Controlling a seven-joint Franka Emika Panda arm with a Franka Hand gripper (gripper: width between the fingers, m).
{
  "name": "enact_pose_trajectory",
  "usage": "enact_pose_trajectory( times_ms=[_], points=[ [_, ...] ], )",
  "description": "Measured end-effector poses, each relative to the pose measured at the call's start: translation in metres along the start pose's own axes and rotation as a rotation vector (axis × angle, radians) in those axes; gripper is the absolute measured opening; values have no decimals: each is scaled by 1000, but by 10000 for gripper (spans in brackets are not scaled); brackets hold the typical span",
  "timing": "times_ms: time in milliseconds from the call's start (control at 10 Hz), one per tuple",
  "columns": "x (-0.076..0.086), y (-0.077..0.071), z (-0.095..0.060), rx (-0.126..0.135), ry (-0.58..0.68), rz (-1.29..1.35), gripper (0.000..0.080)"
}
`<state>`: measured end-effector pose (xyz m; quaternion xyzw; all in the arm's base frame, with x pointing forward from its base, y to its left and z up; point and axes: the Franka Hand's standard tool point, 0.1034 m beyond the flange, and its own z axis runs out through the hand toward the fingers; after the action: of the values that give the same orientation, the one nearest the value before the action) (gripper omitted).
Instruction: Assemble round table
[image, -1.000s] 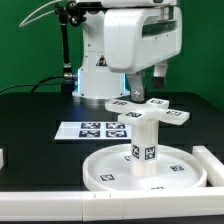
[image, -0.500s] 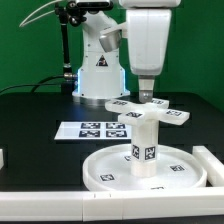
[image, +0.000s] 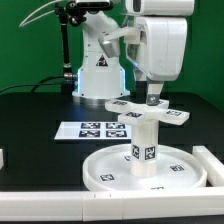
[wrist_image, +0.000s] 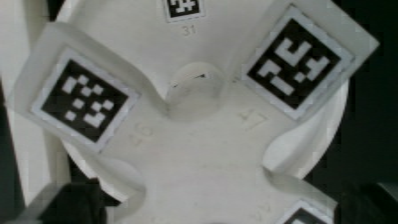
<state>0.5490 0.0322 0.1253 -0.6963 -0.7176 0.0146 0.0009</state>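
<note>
arm upright, wrist tilted, claw (image: 152, 98) pointing down

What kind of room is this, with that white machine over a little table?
Probably a robotics lab test bench. A white arm hangs over a black tabletop, a sheet of square tags lies flat on it, and the white furniture parts carry the same tags for cameras.

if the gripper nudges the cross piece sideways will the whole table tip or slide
Probably it resists tipping: the round disc is wide and lies flat. The cross piece looks like stiff plastic atop the post, so it likely won't flex. How firmly it is seated cannot be told.
</note>
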Motion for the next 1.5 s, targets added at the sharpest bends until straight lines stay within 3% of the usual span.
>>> enact_pose_trajectory(
  times_ms=[800, 1500],
  points=[
    [0, 5, 11, 9, -16, -1, 649],
    [-10, 3, 17, 19, -17, 21, 636]
  ],
)
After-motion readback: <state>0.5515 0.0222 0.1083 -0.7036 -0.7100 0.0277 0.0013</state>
